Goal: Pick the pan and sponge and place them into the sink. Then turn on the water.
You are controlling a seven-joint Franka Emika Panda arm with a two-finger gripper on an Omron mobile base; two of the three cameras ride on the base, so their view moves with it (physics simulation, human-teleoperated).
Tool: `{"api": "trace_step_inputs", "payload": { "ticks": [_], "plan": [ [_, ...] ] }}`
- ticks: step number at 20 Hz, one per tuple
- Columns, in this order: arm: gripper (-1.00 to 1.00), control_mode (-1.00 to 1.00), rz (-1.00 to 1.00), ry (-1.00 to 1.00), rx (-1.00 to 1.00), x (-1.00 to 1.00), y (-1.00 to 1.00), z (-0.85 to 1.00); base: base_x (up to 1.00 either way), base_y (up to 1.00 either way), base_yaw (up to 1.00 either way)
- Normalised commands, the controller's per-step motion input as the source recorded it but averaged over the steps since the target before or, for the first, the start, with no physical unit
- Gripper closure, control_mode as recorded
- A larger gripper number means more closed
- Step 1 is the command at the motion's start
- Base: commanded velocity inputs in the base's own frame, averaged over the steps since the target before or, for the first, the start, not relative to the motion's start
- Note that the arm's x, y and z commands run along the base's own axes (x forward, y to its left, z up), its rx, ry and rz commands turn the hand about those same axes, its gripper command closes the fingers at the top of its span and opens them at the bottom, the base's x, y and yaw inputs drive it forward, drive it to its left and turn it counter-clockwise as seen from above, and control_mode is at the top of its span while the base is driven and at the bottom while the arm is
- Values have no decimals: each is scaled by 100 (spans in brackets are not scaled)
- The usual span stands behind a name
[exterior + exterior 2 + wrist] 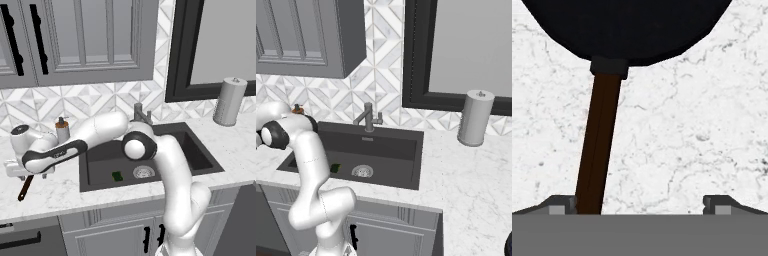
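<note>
Reaching left over the counter (60, 192), the arm is on the pan step. Sink (200, 160) already holds the sponge (117, 176) beside the drain. Pan (627, 30) sits on marble left of the sink, handle (599, 145) toward the near edge. Gripper (640, 205) spread, empty, left fingertip (559, 205) right by the handle. Next, I'd judge: shift to centre the handle, descend, close.

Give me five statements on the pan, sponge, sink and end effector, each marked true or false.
1. The sponge lies in the sink. True.
2. The pan is in the sink. False: it rests on the marble counter left of it.
3. The end effector is clamped on the pan's handle. False: the jaws are wide apart, the handle beside one fingertip.
4. Water runs from the faucet. False: none is visible.
5. A paper towel roll stands upright right of the sink. True.
</note>
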Motion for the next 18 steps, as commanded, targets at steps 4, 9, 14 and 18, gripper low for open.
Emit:
{"api": "trace_step_inputs", "payload": {
  "ticks": [4, 9, 14, 18],
  "plan": [
    [-100, -100, 0, 0, 0, 0, 16, -14, 0, 0, 0],
    [-100, -100, 0, 0, 0, 0, 14, -18, 0, 0, 0],
    [-100, -100, 0, 0, 0, 0, 12, -22, 0, 0, 0],
    [-100, -100, 0, 0, 0, 0, 13, -24, 0, 0, 0]
  ]
}}
